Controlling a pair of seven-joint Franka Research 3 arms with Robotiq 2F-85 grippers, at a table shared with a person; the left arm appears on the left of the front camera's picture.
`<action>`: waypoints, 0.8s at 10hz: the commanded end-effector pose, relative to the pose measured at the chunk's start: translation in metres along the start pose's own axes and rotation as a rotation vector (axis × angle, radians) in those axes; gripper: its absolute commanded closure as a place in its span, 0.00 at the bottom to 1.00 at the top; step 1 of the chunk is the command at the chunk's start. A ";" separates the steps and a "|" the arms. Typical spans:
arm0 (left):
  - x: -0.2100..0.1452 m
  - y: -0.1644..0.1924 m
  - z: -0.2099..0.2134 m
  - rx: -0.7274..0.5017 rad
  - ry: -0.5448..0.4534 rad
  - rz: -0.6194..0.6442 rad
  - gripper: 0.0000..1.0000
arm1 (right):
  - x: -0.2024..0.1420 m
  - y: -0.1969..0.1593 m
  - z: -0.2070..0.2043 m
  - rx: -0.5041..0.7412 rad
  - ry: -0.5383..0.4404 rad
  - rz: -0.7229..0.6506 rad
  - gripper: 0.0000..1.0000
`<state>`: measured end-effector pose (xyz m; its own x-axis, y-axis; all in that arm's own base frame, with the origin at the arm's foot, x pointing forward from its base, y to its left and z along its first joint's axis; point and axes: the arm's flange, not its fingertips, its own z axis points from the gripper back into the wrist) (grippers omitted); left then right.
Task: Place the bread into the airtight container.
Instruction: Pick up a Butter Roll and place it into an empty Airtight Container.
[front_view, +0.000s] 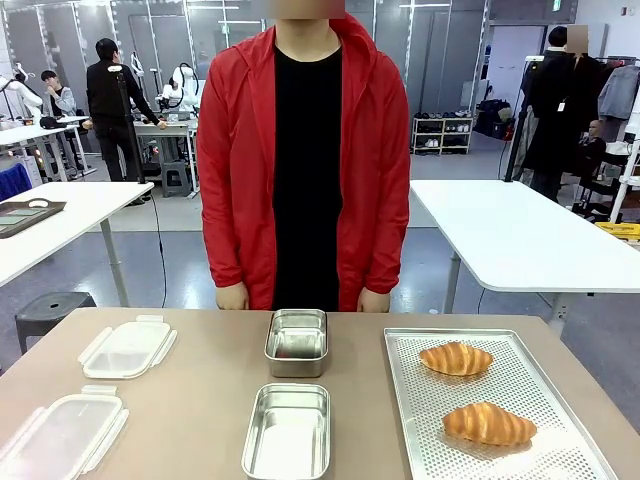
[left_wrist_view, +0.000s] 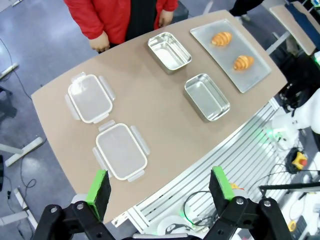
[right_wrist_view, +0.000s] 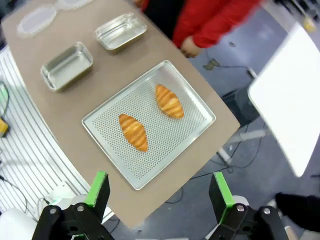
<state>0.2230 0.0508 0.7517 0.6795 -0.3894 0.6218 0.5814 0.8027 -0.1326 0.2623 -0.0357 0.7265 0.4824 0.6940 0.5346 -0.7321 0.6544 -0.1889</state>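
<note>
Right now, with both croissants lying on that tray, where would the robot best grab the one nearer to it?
Across the thick middle of the nearer croissant, coming straight down from above. It lies flat on the tray, its ends taper to points, and its long sides are free, so the open right fingers could likely close across its width.

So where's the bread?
In the front view, the far bread and near bread lie on the perforated tray at the right, beside the metal containers.
</note>
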 end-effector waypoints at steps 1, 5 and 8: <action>0.004 -0.001 0.002 -0.008 0.000 -0.011 0.00 | 0.017 0.003 -0.013 -0.005 0.018 0.207 0.00; 0.004 -0.001 0.002 -0.008 0.000 -0.011 0.00 | 0.037 0.030 -0.100 0.079 0.130 0.450 0.00; 0.004 -0.001 0.002 -0.008 0.000 -0.011 0.00 | 0.027 0.051 -0.173 0.129 0.204 0.554 0.00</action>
<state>0.2232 0.0504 0.7519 0.6795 -0.3902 0.6213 0.5817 0.8026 -0.1320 0.3183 0.0662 0.6022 0.1299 0.9588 0.2525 -0.9485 0.1944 -0.2502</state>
